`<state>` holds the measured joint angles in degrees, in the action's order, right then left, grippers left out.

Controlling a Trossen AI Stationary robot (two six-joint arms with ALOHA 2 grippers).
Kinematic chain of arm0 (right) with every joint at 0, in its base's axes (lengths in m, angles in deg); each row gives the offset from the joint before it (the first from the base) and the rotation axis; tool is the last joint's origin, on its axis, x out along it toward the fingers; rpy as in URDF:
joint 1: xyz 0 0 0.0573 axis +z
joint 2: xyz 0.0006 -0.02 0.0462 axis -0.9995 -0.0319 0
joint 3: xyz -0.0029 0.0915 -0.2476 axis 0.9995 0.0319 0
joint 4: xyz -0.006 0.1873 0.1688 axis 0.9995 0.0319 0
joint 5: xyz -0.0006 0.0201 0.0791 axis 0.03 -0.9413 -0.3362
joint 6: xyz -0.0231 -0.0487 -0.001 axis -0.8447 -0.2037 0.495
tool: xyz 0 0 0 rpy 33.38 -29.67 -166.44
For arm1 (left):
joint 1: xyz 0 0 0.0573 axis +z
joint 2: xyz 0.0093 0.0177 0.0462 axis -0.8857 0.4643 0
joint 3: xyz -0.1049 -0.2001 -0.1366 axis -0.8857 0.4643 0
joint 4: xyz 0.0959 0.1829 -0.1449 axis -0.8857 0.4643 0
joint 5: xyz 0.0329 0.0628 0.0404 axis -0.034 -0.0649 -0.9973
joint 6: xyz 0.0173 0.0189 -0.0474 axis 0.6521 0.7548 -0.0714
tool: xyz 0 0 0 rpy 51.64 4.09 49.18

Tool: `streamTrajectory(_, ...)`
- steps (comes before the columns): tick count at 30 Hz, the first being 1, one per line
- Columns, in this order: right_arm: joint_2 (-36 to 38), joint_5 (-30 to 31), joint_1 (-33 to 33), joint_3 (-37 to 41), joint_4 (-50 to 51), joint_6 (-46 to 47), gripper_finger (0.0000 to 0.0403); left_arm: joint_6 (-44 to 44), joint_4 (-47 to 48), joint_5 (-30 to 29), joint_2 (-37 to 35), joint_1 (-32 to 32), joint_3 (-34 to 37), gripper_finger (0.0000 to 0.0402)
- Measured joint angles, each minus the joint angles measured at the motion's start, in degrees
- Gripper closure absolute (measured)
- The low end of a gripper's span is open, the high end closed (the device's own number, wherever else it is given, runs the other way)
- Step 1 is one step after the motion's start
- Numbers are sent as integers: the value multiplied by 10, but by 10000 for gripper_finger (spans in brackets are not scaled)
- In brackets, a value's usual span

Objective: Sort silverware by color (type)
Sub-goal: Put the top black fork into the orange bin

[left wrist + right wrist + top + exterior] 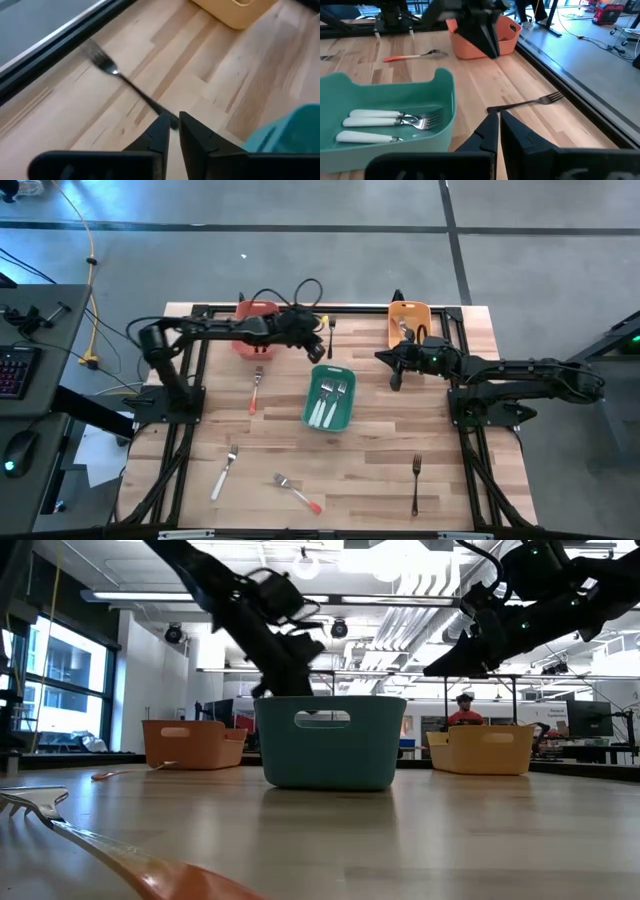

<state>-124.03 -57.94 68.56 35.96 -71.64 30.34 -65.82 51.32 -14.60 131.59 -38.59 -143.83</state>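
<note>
Left gripper (172, 131) fingers nearly together over dark fork (131, 89) handle (grip unclear); right gripper (499, 131) pressed together beside teal bin (330, 397).

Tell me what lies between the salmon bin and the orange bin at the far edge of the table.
In the high view, between the salmon bin and the orange bin lie the left pincer and a dark-handled fork on bare wood.

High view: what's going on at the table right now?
The left gripper hovers over a dark-handled fork that lies flat on the table's far edge, not yet picked up. The right gripper waits near the orange bin, fingers together and holding nothing. The teal bin holds white-handled forks. Other forks lie loose on the table.
</note>
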Motion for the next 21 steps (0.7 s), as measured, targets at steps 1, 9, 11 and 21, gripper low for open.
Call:
streamTrajectory(1,0,0,0,0,0,-2,403,15,-1,7,14,2,-10,362)
streamTrajectory(9,0,0,0,0,4,-6,403,64,-14,88,116,32,-67,394)
streamTrajectory(11,0,0,0,0,6,-6,403,69,-31,117,133,39,-71,398)
streamTrajectory(21,0,0,0,0,8,-6,403,79,-56,182,167,51,-71,401)
